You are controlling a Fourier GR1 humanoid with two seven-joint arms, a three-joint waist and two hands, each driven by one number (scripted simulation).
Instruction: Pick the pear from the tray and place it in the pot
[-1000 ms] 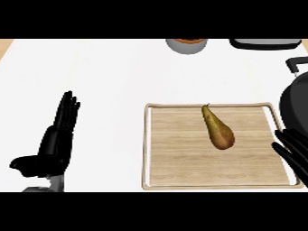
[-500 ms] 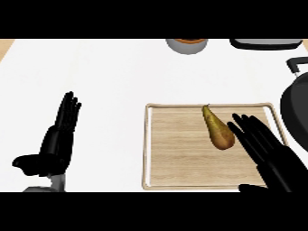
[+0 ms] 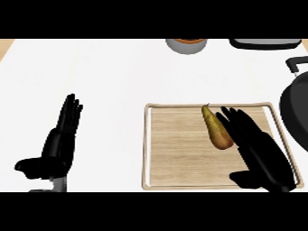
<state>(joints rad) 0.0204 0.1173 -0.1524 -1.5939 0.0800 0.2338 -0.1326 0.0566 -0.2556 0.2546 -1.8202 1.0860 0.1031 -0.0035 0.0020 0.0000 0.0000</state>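
White tabletop | pear lies on tray, pot at right | right hand open, just beside pear | left hand open, resting | pear likely light, slick, bruisable; grip its fat belly

My right hand was open over the tray, just beside the pear; left hand open over the desk.
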